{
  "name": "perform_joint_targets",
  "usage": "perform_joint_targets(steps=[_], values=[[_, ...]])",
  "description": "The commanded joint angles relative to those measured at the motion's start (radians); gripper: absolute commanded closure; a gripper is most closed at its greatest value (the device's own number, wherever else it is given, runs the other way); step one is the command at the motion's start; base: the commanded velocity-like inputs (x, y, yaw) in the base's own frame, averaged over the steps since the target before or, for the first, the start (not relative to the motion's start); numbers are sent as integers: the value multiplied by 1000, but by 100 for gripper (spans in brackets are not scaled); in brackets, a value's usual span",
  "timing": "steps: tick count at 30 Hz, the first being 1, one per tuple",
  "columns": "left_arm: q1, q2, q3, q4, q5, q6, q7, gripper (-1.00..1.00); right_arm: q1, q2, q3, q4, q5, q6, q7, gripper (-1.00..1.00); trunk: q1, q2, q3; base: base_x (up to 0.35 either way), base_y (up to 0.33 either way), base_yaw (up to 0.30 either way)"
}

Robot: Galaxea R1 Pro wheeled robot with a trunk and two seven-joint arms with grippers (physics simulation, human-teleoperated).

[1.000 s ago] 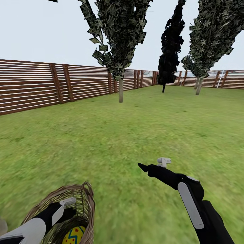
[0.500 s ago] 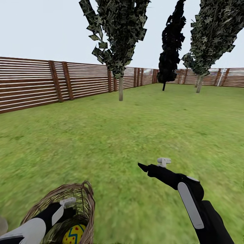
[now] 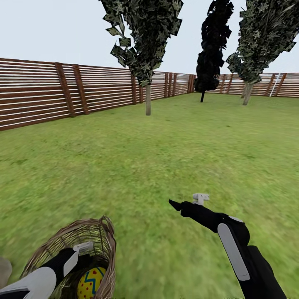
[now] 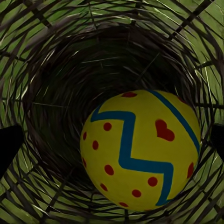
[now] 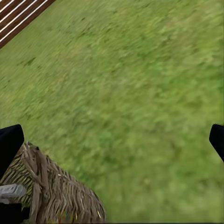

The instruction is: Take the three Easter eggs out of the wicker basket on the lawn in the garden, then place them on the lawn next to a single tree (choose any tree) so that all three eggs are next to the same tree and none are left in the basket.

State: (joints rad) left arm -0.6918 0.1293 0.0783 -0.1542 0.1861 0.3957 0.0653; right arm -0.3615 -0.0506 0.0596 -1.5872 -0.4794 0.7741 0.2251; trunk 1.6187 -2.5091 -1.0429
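Since the earlier frames the whole head view has tipped a little: fence (image 3: 37, 93) and trees sit higher, so the camera moved, not the things; the basket (image 3: 101, 236) has edged slightly up the frame, and more of the egg (image 3: 90, 282) shows inside it.

That egg lies at the bottom of the basket, directly ahead of the left gripper (image 4: 112, 140), which reaches down inside the rim; in the left wrist view the egg (image 4: 140, 149) sits between the two dark fingertips (image 4: 9, 147) at the frame's edges, wicker wall (image 4: 51, 70) all round; the fingers stand wide apart, on either side of the egg; whether they touch it I cannot tell; only one egg is visible.

The right gripper (image 3: 176, 205) hangs over bare lawn (image 3: 166, 145), well to the right of the basket and apart from it; its fingers (image 5: 9, 144) are spread wide and hold nothing; grass lies between them, with the basket's rim (image 5: 46, 182) at one corner of the right wrist view.

Far off stand a thin-trunked tree (image 3: 148, 99), a black conifer (image 3: 209, 54) and another tree (image 3: 259, 41) before the fence.
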Motion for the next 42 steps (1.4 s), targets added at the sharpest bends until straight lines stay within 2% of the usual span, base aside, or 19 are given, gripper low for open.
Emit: perform_joint_targets(steps=[1, 12, 18, 23, 37, 42], values=[[0, 0, 8, -2, 7, 6, 5, -100, -1, 0, 0, -1, 2, 4, 3, -100, 0, -1, -5, 0, 0, 0], [0, 0, 8, -3, 7, 8, -6, -100, -1, 0, 1, 0, 2, 4, 3, -100, 5, -3, -47, 0, 0, 0], [0, 0, 8, -2, 3, 15, -67, -100, -1, 0, 2, 0, 2, 4, 3, -100, 8, -5, -71, 0, 0, 0], [0, -1, 6, -3, 3, 19, -88, -100, -2, 0, 2, 0, 2, 4, 3, -100, 8, -5, -71, 0, 0, 0], [0, -2, 6, -4, 5, 20, -93, -100, -2, 1, 5, 0, 2, 4, 5, -100, 8, -5, -71, 0, 0, 0], [0, -1, 6, -8, 7, 11, -92, -100, -2, 1, 18, 0, 2, 4, 4, -100, 10, -6, -86, 0, 0, 0]])
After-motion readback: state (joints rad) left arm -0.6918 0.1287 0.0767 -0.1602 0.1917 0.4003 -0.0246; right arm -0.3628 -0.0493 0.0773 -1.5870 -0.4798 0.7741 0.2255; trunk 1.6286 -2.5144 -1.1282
